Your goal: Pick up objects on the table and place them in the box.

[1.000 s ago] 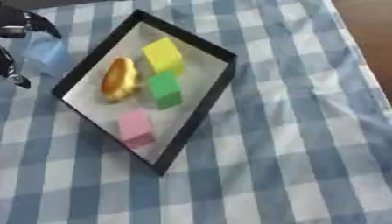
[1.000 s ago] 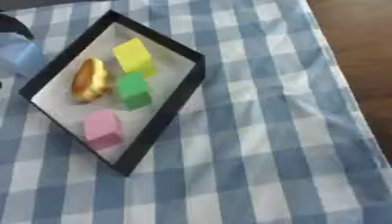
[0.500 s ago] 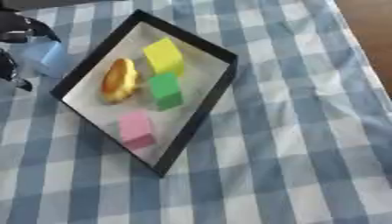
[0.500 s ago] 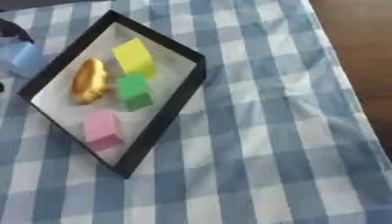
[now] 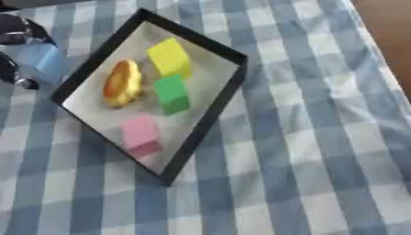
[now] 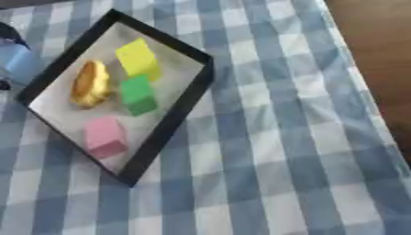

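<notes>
A black-rimmed box (image 5: 210, 118) lies askew on the checked cloth. Inside it are a yellow block (image 5: 171, 58), a green block (image 5: 171, 92), a pink block (image 5: 141, 134) and a golden-brown round bun (image 5: 121, 83). At the upper left edge, just outside the box's left rim, my left hand (image 5: 16, 35) shows only in part. Its dark fingers (image 5: 13, 74) are curled above and below a light blue block (image 5: 45, 60). The right hand shows in no view.
The blue and white checked tablecloth (image 6: 273, 151) covers the table to the right of and below the box. The table's right edge with brown floor (image 6: 373, 41) beyond it runs down the upper right.
</notes>
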`<action>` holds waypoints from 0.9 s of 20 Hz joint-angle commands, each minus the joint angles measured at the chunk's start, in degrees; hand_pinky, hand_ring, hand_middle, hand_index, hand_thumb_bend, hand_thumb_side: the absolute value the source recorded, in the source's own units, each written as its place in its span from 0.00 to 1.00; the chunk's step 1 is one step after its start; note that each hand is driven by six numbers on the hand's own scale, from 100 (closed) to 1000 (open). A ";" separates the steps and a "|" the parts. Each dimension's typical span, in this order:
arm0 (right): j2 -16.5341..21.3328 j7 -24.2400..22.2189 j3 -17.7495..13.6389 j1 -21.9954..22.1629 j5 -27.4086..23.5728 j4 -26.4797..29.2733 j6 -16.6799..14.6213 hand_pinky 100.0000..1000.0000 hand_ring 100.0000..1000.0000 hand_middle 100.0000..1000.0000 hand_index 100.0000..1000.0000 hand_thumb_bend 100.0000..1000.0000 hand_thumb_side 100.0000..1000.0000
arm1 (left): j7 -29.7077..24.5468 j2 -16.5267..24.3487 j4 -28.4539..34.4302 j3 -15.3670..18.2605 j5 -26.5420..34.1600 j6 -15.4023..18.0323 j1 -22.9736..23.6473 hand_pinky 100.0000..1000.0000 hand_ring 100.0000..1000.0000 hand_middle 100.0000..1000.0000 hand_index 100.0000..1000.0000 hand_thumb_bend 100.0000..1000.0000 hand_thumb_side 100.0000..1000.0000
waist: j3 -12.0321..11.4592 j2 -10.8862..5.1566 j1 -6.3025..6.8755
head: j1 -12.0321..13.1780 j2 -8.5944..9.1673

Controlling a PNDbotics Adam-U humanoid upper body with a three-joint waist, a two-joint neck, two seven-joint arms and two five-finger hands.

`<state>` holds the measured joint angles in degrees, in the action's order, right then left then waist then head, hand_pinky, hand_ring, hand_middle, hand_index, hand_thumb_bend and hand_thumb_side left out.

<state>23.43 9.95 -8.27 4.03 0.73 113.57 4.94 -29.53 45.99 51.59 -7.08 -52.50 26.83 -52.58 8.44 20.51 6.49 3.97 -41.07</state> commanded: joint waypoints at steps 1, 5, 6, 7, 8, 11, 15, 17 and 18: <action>0.75 0.02 -0.06 -0.04 0.27 1.02 0.09 0.86 0.79 0.57 0.77 0.00 0.75 | 1.88 1.55 0.80 0.86 0.54 -0.53 -1.33 0.75 0.75 0.59 0.67 0.42 0.00 | -0.17 -0.18 0.31 | 0.01 0.34; 1.03 0.04 -0.14 0.29 -0.02 1.02 -0.07 0.86 0.79 0.57 0.77 0.00 0.75 | 3.12 1.49 2.69 1.17 3.36 -0.51 -1.70 0.72 0.70 0.56 0.65 0.33 0.00 | -0.82 -0.74 -0.03 | -0.23 -0.20; 1.14 0.08 -0.18 0.38 -0.16 1.02 -0.16 0.86 0.79 0.57 0.77 0.00 0.75 | 3.16 1.58 3.66 1.25 4.40 -0.59 -1.77 0.72 0.69 0.56 0.64 0.33 0.00 | -0.99 -0.92 -0.13 | -0.34 -0.37; 1.28 0.10 -0.20 0.46 -0.34 1.02 -0.25 0.86 0.79 0.57 0.77 0.00 0.74 | 3.16 1.66 4.76 1.30 5.50 -0.72 -1.87 0.71 0.68 0.55 0.64 0.30 0.00 | -1.14 -1.15 -0.22 | -0.55 -0.59; 1.43 0.11 -0.22 0.56 -0.54 1.02 -0.35 0.86 0.79 0.57 0.77 0.00 0.74 | 3.11 1.79 6.07 1.27 6.66 -0.87 -1.94 0.71 0.67 0.55 0.63 0.30 0.00 | -1.29 -1.39 -0.32 | -0.88 -0.82; 1.85 0.10 -0.27 0.91 -1.11 1.02 -0.57 0.86 0.79 0.57 0.77 0.00 0.74 | 2.05 2.23 9.94 0.69 9.83 -1.60 -1.98 0.70 0.66 0.54 0.63 0.27 0.00 | -1.68 -2.13 -0.56 | -1.95 -1.47; 2.47 0.11 -0.38 1.45 -1.95 1.02 -0.95 0.86 0.79 0.57 0.77 0.00 0.73 | 0.09 2.73 15.40 -0.39 13.51 -2.85 -2.06 0.70 0.65 0.54 0.62 0.28 0.00 | -2.12 -3.27 -0.97 | -2.50 -1.91; 2.72 0.13 -0.44 1.78 -2.34 1.02 -1.07 0.86 0.79 0.57 0.77 0.00 0.72 | -0.67 2.89 18.35 -0.96 15.29 -3.37 -2.19 0.70 0.65 0.54 0.62 0.28 0.00 | -2.48 -3.86 -1.16 | -2.71 -2.09; 2.85 0.15 -0.48 1.94 -2.54 1.02 -1.11 0.86 0.79 0.57 0.77 0.00 0.72 | -1.05 2.87 19.89 -1.29 16.29 -3.62 -2.34 0.70 0.65 0.53 0.62 0.27 0.00 | -2.70 -4.17 -1.24 | -2.79 -2.16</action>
<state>24.64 10.04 -8.13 5.87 -1.31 113.57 4.13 -30.05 46.34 69.05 -8.47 -37.50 23.48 -53.67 5.72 18.73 6.35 1.37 -42.98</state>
